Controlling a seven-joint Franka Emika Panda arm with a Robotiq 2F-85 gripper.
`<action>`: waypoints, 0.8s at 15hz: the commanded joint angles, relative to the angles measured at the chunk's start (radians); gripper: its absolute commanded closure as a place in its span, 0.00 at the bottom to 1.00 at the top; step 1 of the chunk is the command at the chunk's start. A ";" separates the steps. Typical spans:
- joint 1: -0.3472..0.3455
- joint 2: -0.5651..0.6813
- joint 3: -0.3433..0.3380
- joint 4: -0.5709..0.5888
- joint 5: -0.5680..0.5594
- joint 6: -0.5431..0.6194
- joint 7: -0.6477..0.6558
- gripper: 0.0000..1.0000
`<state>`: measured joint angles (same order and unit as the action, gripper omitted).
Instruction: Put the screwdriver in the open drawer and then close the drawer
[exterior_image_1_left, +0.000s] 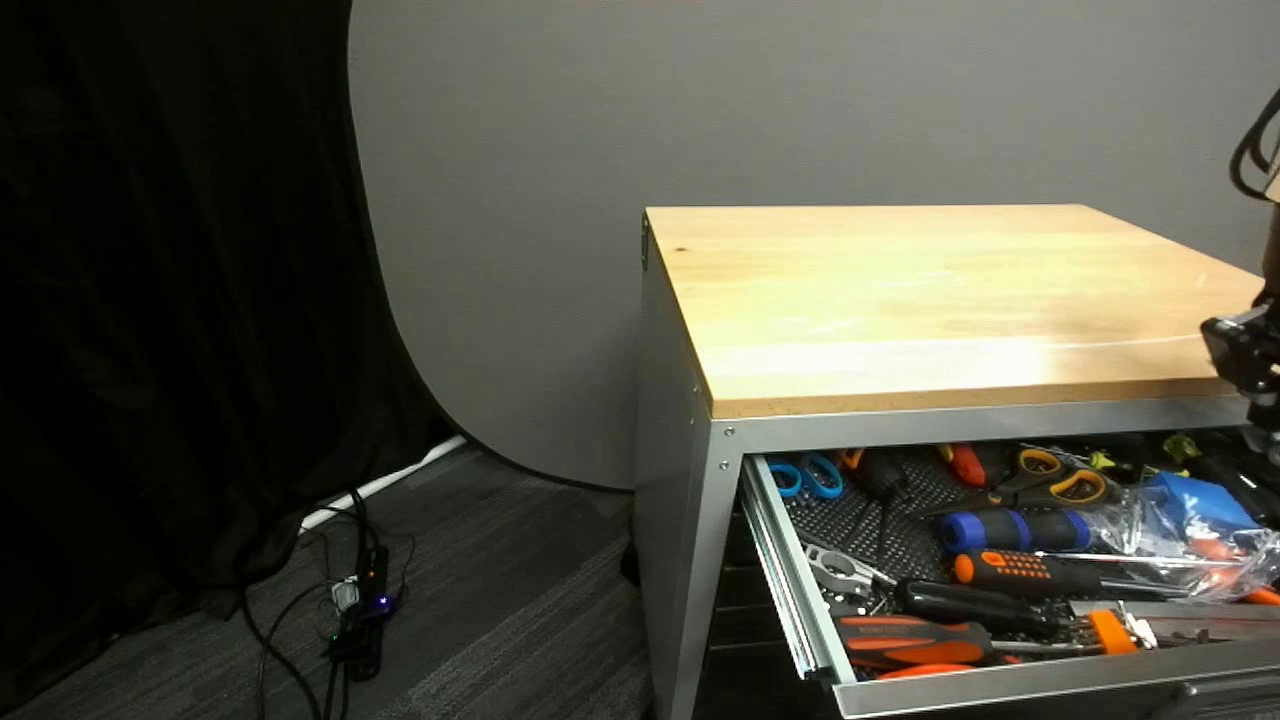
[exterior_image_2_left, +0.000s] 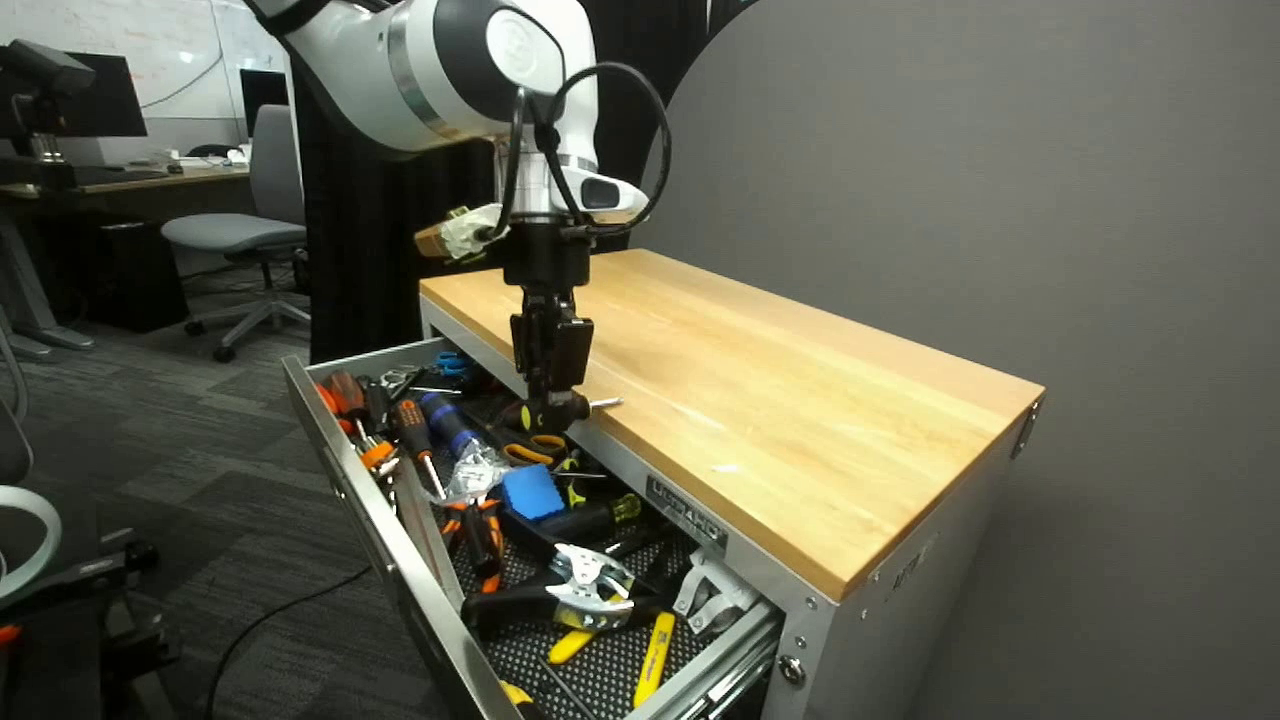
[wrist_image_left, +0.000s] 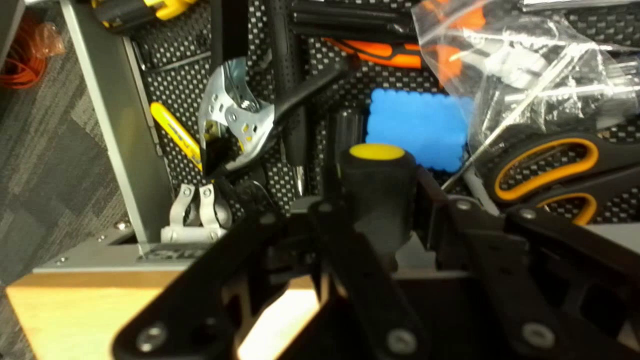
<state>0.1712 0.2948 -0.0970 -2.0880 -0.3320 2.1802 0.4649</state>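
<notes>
The screwdriver (wrist_image_left: 378, 187), stubby and black with a yellow butt end, sits between the fingers of my gripper (wrist_image_left: 376, 200) in the wrist view. In an exterior view the gripper (exterior_image_2_left: 548, 405) is shut on the screwdriver (exterior_image_2_left: 570, 410), which lies sideways with its short metal tip pointing toward the tabletop edge. It is held above the inner part of the open drawer, beside the tabletop's front edge. The drawer (exterior_image_2_left: 385, 520) is pulled out and full of tools; its front rim also shows in an exterior view (exterior_image_1_left: 1060, 682). There only part of the gripper (exterior_image_1_left: 1255, 375) shows at the right edge.
The wooden tabletop (exterior_image_2_left: 740, 400) overhangs the drawer's back, its front edge close to the gripper. Inside the drawer are a blue block (wrist_image_left: 420, 127), orange-handled scissors (wrist_image_left: 547, 165), a spring clamp (wrist_image_left: 235, 117), a plastic bag (wrist_image_left: 530, 75) and several other tools.
</notes>
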 joint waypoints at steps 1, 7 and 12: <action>-0.023 -0.053 0.011 -0.096 -0.011 0.018 0.040 0.39; -0.068 -0.066 0.011 -0.154 0.018 0.044 -0.044 0.00; -0.172 -0.097 -0.011 -0.224 0.078 0.057 -0.188 0.00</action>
<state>0.0556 0.2567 -0.0990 -2.2395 -0.2945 2.2102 0.3701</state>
